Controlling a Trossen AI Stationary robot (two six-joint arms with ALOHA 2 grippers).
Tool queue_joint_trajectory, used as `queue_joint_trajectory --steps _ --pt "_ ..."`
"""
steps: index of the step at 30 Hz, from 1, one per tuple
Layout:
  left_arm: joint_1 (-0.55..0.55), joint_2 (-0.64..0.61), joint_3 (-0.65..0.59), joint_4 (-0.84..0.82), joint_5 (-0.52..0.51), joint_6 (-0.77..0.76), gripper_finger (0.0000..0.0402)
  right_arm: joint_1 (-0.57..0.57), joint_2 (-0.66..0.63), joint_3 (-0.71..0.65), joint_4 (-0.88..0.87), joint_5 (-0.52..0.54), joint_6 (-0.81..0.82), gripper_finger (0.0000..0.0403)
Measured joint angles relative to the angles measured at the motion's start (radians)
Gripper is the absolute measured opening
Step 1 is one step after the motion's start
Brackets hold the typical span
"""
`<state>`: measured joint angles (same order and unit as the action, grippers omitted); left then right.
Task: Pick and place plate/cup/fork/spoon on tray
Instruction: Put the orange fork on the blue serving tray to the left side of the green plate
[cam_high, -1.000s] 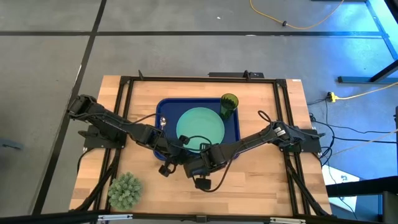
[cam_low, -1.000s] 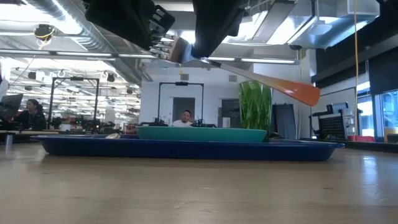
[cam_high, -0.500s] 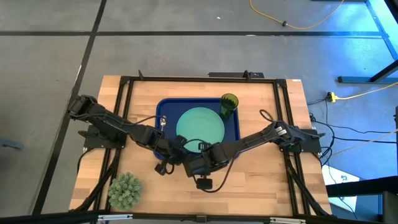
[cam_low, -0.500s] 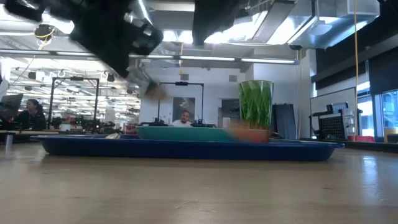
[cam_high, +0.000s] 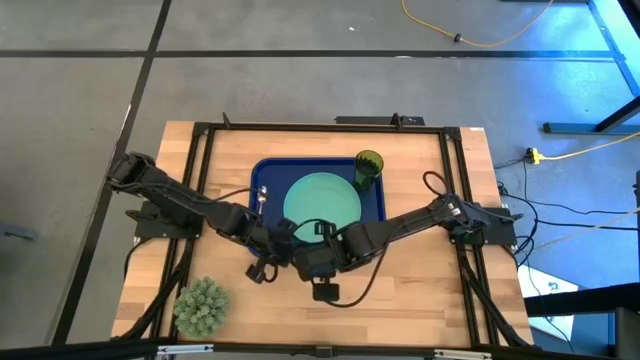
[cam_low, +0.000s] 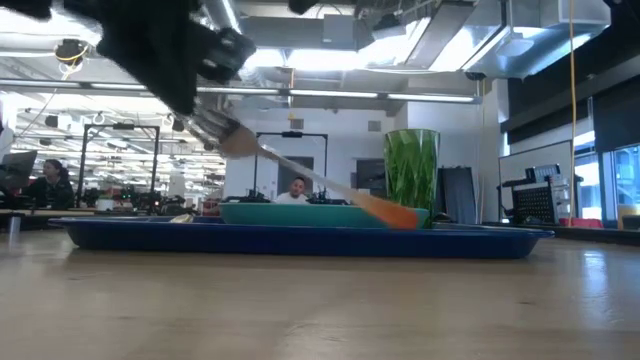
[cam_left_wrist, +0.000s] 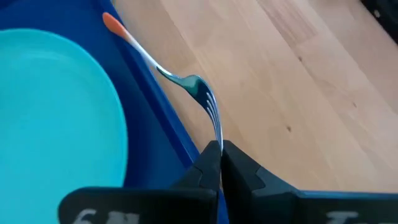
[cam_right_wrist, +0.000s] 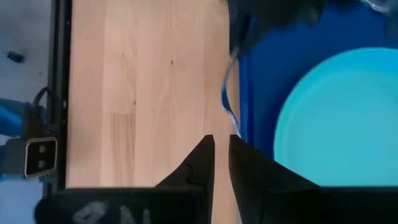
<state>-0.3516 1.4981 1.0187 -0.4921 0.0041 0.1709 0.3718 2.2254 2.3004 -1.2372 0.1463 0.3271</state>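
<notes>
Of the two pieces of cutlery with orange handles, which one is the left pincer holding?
The fork. The left pincer is shut on its tines, handle toward the tray. The spoon lies on the tray's left edge.

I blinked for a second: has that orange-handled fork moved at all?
Yes. In the low view the fork has dropped: its orange handle tip, earlier well above the plate, now sits down at the plate's rim.

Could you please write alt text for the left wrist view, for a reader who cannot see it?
The left gripper is shut on the fork by its tines, the orange handle reaching out over the blue tray rim. The mint-green plate lies in the tray, with bare wooden table alongside.
</notes>
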Motion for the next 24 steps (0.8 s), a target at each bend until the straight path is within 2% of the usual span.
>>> queue_joint_trajectory --steps 3,6,14,19,24 --pt "-0.018 -0.008 0.042 -0.032 -0.014 -0.006 0.0000 0.000 0.000 0.038 -0.061 0.006 -0.002 0.0049" --pt "-0.035 -0.023 0.105 -0.169 -0.062 -0.033 0.0000 0.000 -0.011 0.051 -0.097 0.039 0.005 0.0049" --pt "-0.095 -0.020 0.303 -0.455 -0.161 -0.146 0.0000 0.000 -0.050 0.055 -0.147 0.046 0.003 0.0049" --pt "-0.134 -0.021 0.408 -0.600 -0.226 -0.262 0.0000 0.001 -0.061 0.056 -0.211 0.045 0.001 0.0049" --pt "-0.174 -0.021 0.442 -0.721 -0.226 -0.387 0.0000 0.004 -0.084 0.056 -0.252 0.048 -0.004 0.0049"
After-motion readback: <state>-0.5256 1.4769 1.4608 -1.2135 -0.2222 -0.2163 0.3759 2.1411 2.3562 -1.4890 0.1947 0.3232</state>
